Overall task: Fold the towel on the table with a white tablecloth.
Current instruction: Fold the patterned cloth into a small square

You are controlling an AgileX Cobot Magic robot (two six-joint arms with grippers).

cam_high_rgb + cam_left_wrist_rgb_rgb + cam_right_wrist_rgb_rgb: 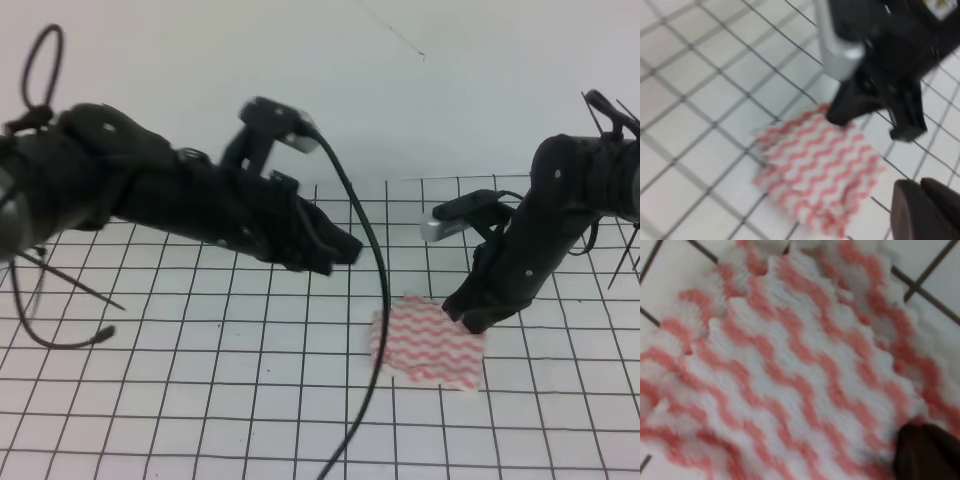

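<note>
1. On the gridded white tablecloth (150, 390) covering the desk (560, 420), toward its right side and about midway between the far and near edges, the towel (428, 345) lies as a small, already doubled-over pad, its red-pink waves showing and its layered edges slightly ruffled.

2. The right pincer (470, 322) is down at the towel's far-right corner, touching or just above the cloth; the right arm angles steeply down from the desk's right edge. Whether its tips are together, apart, or nipping the fabric cannot be told: the wrist view shows only a dark tip at the towel's edge.

3. The left pincer (345, 250) hangs above the desk, left of the towel and clear of it, on an arm stretched nearly level from the left. Its tips look drawn together on nothing, though blur leaves some doubt.

4. Judged from the compact shape, the folding appears late, perhaps at a pressing or letting-go stage. The next move would call for either a clean lift away without dragging the layers open, or a firm hold on that corner for one more fold across.
</note>
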